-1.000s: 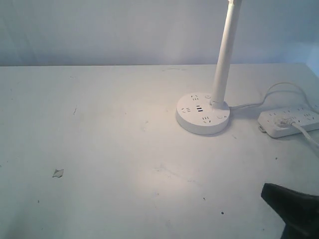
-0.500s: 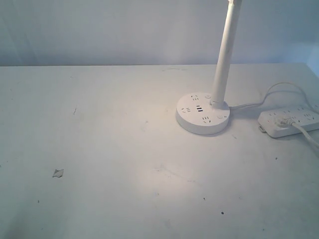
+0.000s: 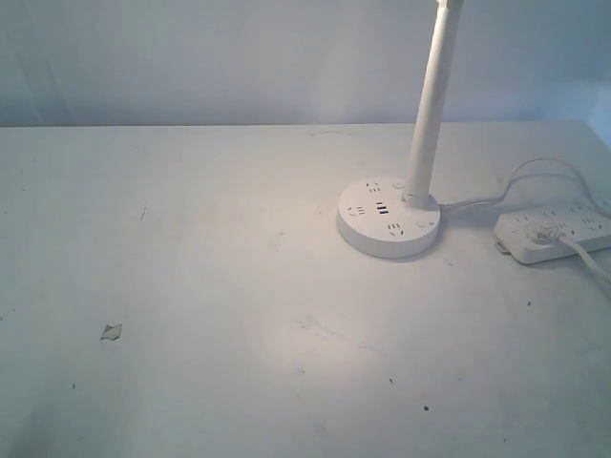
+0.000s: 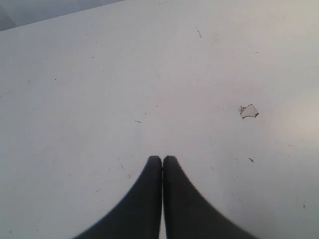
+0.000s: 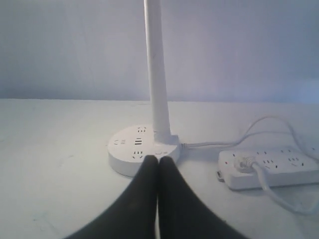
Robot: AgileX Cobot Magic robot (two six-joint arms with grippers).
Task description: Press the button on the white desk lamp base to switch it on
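The white desk lamp base (image 3: 389,219) is a round flat disc with sockets and USB ports in its top, standing right of the table's middle; its tall white pole (image 3: 430,105) rises out of view. A pool of warm light lies on the table in front of it. In the right wrist view the base (image 5: 134,152) lies just beyond my right gripper (image 5: 159,158), which is shut with nothing in it. A small button (image 5: 160,152) shows on the base's top near the pole. My left gripper (image 4: 162,158) is shut over bare table. Neither gripper shows in the exterior view.
An oblong white power strip (image 3: 554,234) with a plugged-in cable lies right of the base, also in the right wrist view as the strip (image 5: 271,167). A cable (image 3: 473,202) links the strip and the base. A small paper scrap (image 3: 112,331) lies at the left.
The right gripper's dark tip, at the exterior view's lower right corner one second ago, has left that view. The lamp and strip have not moved.
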